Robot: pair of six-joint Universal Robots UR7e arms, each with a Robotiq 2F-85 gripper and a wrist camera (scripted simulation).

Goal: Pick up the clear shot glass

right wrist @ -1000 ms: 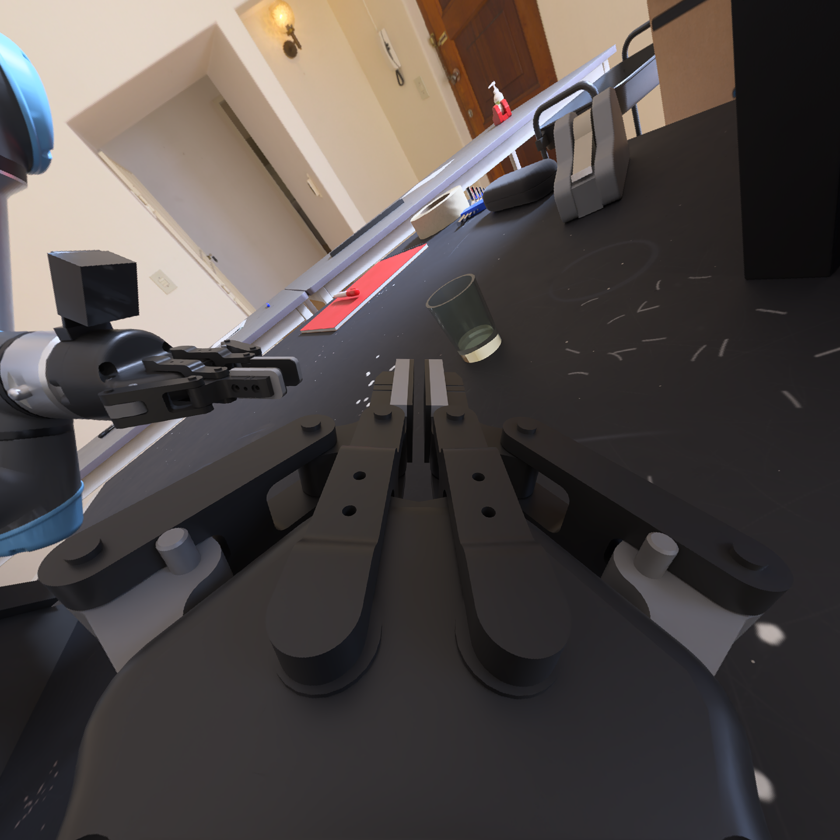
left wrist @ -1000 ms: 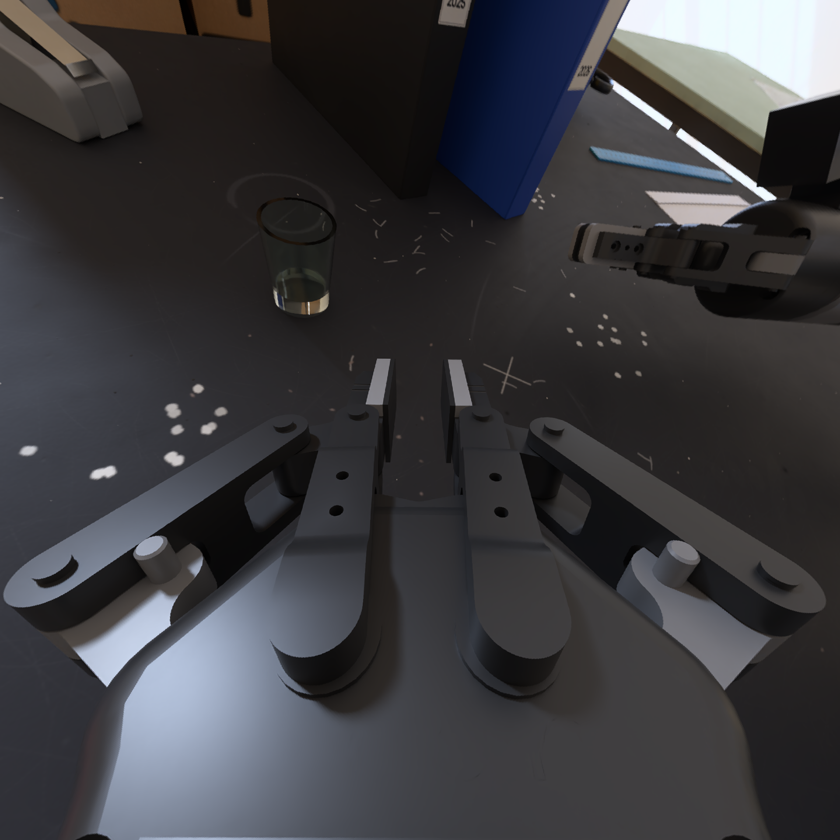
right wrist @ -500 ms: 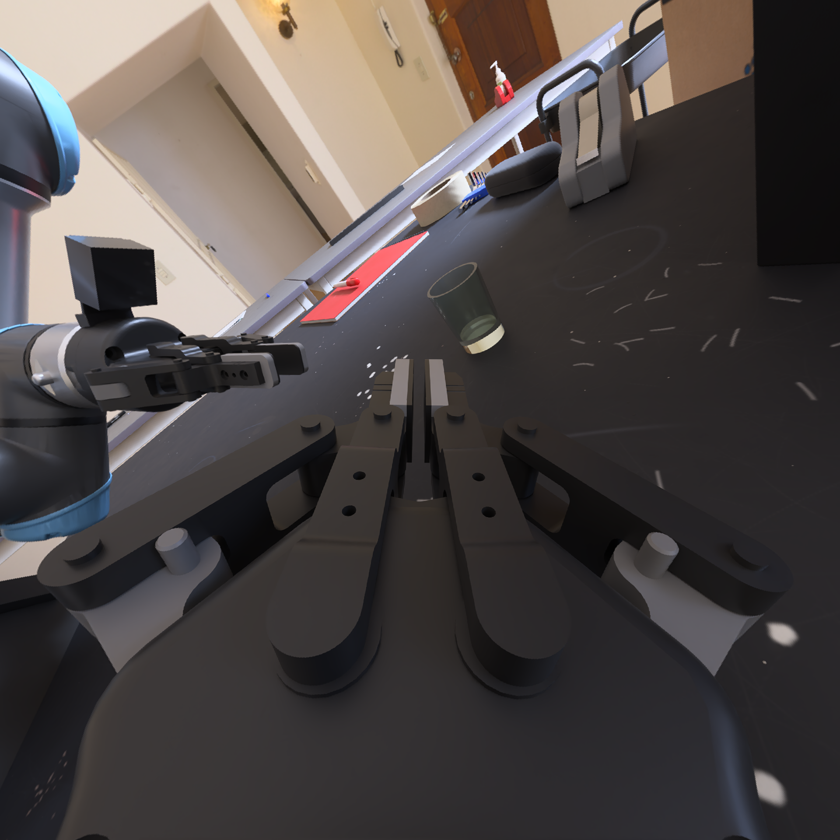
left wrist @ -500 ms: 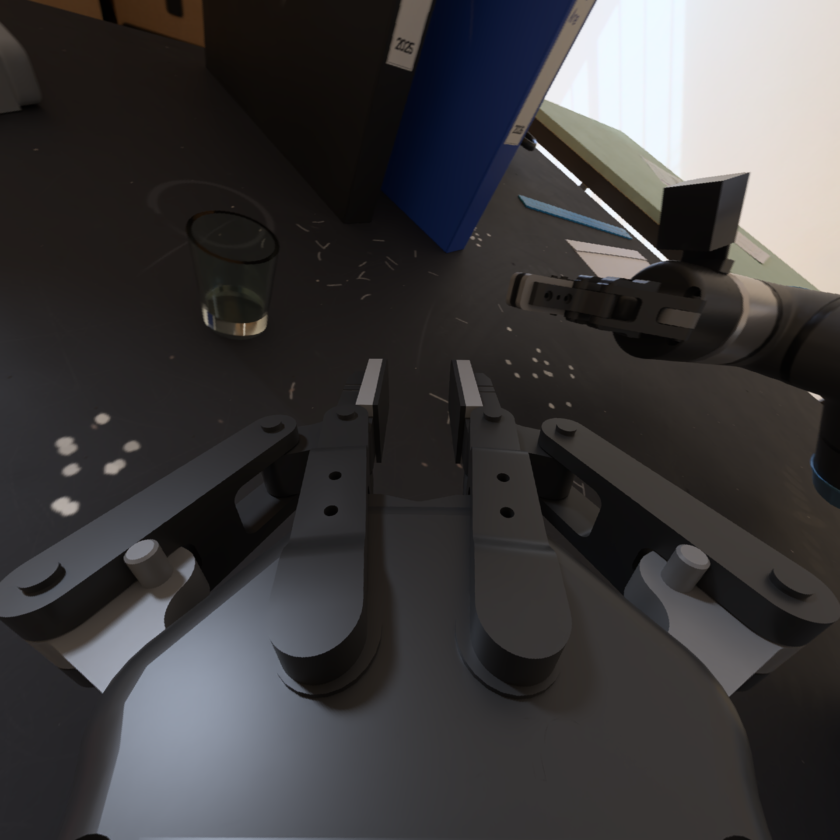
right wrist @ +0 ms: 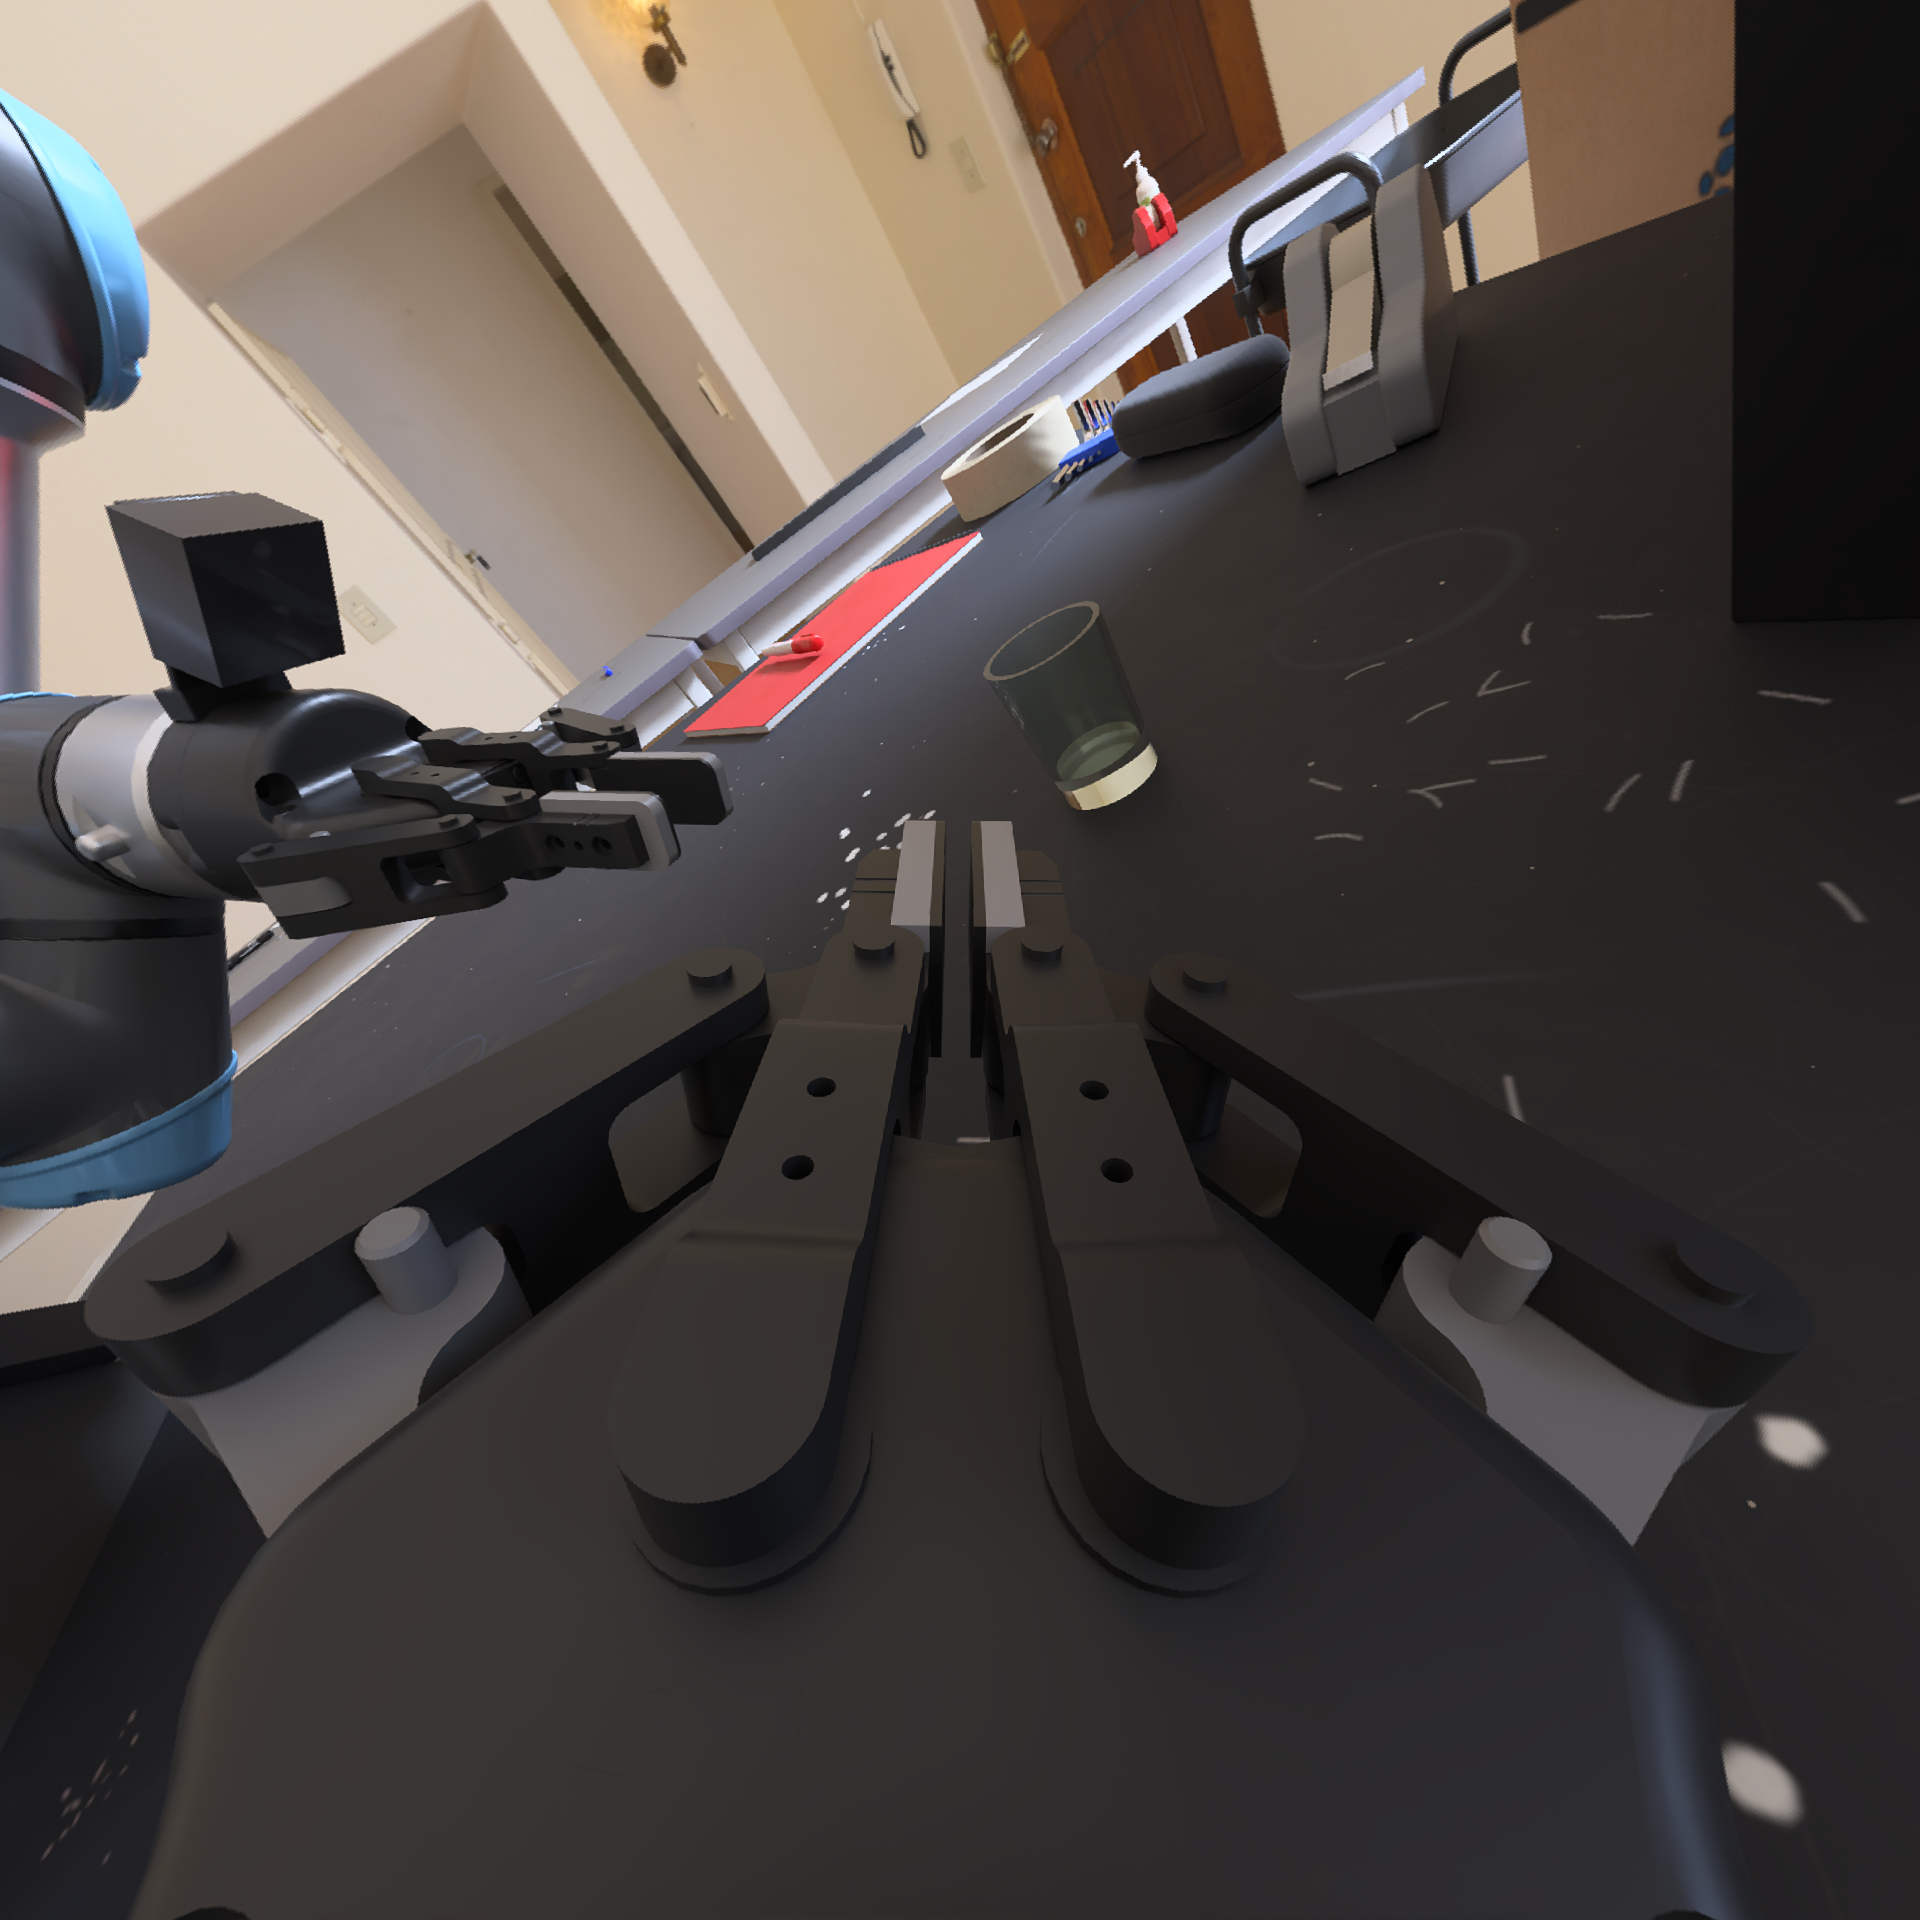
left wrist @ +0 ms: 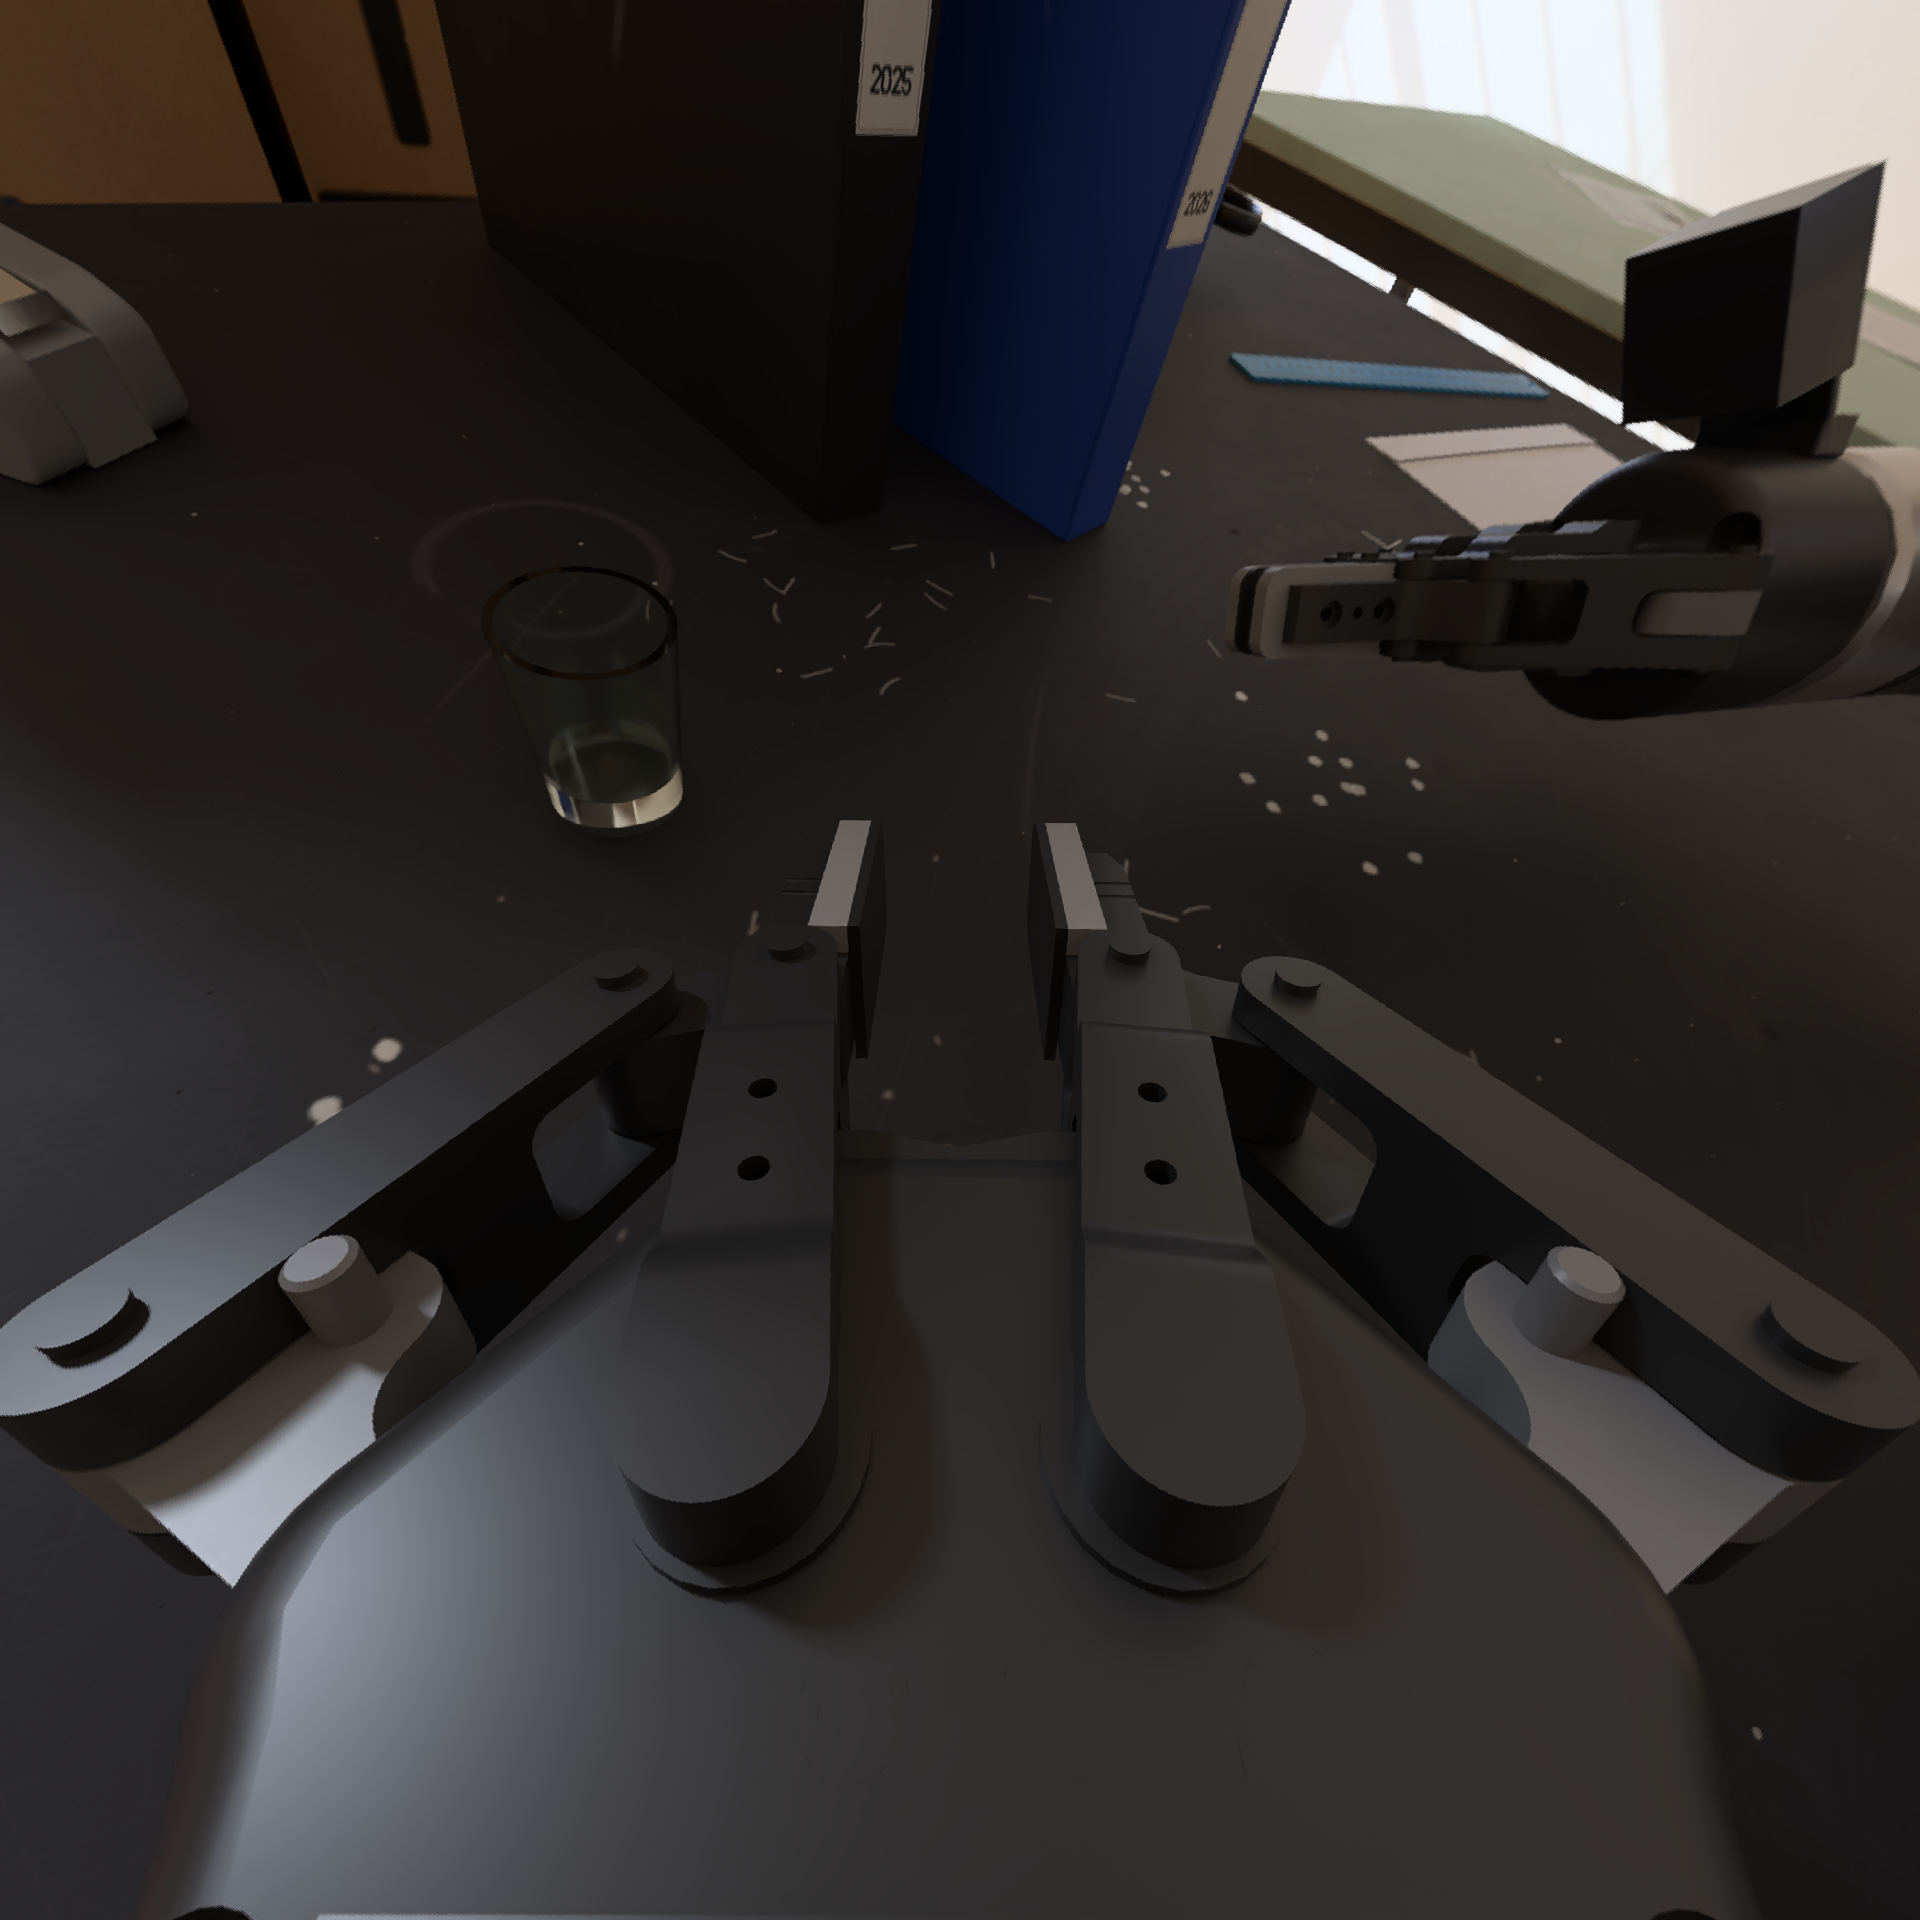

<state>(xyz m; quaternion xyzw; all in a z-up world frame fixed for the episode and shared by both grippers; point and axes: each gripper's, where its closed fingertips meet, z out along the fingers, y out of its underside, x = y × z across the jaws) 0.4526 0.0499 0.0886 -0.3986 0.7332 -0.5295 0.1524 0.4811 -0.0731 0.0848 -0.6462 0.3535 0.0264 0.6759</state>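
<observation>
The clear shot glass (left wrist: pixel 587 696) stands upright on the black table (left wrist: pixel 312 831), ahead and to the left of my left gripper (left wrist: pixel 956 878). The left gripper is open with a moderate gap, empty, and short of the glass. In the right wrist view the glass (right wrist: pixel 1075 707) stands just ahead and slightly right of my right gripper (right wrist: pixel 958 873), whose fingers are nearly together and hold nothing. The left gripper (right wrist: pixel 691 805) shows at the left of that view, hovering above the table. The right gripper (left wrist: pixel 1252 623) shows at the right of the left wrist view.
A black binder (left wrist: pixel 707 260) and a blue binder (left wrist: pixel 1049 260) stand upright behind the glass. A grey stapler-like device (right wrist: pixel 1361 343) sits at the far edge. A red notebook (right wrist: pixel 831 634), a tape roll (right wrist: pixel 1008 457), a blue ruler (left wrist: pixel 1382 374) and paper (left wrist: pixel 1496 457) lie farther off.
My left gripper's fingers have spread a little wider, and the glass now sits lower and nearer in its view. The right gripper has barely moved and stays shut.
</observation>
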